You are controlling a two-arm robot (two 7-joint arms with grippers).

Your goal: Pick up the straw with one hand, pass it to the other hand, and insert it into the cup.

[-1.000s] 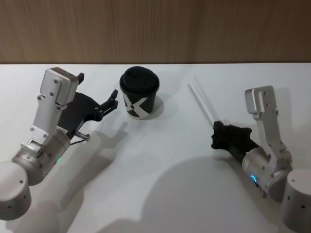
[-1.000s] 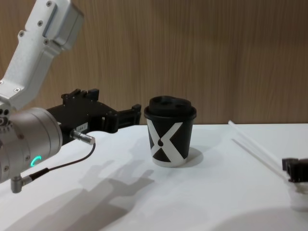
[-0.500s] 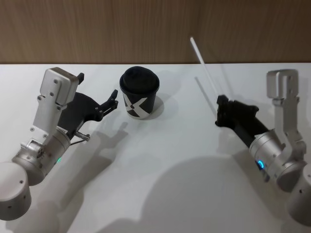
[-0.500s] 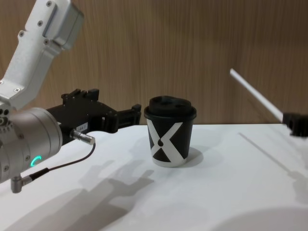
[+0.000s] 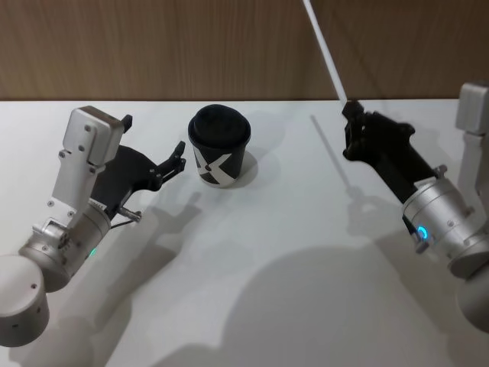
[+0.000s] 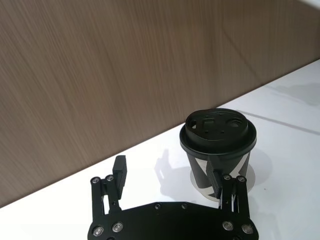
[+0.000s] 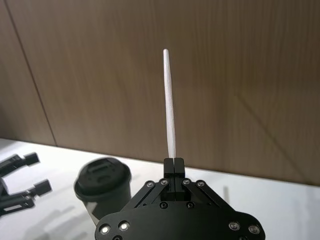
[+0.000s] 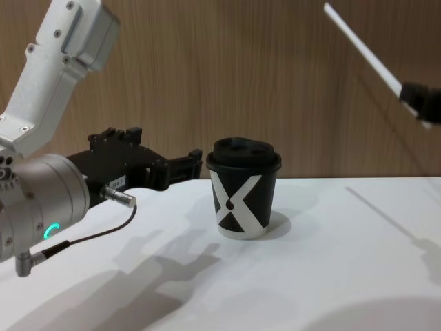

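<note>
Straw (image 5: pixel 325 47) was pinched high in the right tool (image 5: pixel 350 108), probably so the wide-open left tool (image 5: pixel 154 139) near the cup (image 5: pixel 219 147) could take it.

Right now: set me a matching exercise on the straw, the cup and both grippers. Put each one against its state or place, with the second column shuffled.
Things
1. thin straight white drinking straw
2. black paper cup with white X and domed black lid
3. left gripper
4. right gripper

States
A. jaws open, on the robot's left of the cup, not touching it
B. in the air, tilted, gripped at its lower end
C. jaws shut on the straw, above the table
D. upright on the white table

Pairs: 1-B, 2-D, 3-A, 4-C
</note>
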